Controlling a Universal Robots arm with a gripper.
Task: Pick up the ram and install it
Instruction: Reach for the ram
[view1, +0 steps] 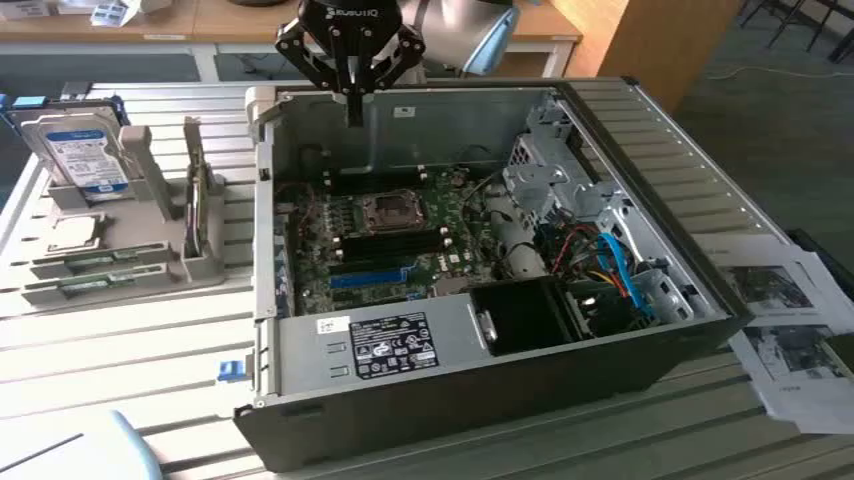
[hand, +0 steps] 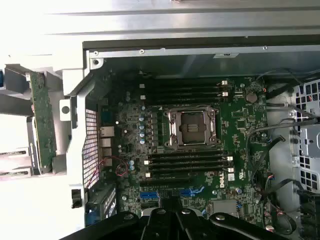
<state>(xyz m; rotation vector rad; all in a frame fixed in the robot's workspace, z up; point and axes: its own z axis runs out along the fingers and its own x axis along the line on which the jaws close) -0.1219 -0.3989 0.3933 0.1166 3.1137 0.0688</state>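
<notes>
the slatted white tabletop (view1: 134, 340) carries everything. most of the exterior view goes to the computer case (view1: 681, 170), which lies on its side with the side panel off, so the green motherboard (view1: 454, 215) faces up and can be reached straight from above. on the exterior view's left stands a grey holder (view1: 214, 265), a parts rack by the look of it, which presents each piece at a fixed spot. a hard drive (view1: 80, 150) with a blue label is propped upright in its upper part, and loose printed papers (view1: 787, 330) lie at the lower right of the frame.

the hand (view1: 354, 115) hangs at the upper middle of the exterior view, above the case's far rim, with its fingers brought together and nothing between them. it is well apart from the holder.

the ram (hand: 42, 120) is not yet picked up. it stands on its long edge in the grey holder beside the case (view1: 198, 210), probably so the fingers can pinch its free upper edge. the two green sticks (view1: 94, 262) in the holder's lower trays are the ram (the taller upright green board is another card).

on the board, the black memory slots (hand: 187, 165) run in parallel rows on both sides of the square processor socket (hand: 191, 127). all look empty, and the blue slot (view1: 367, 277) lies nearer the frame's bottom.
</notes>
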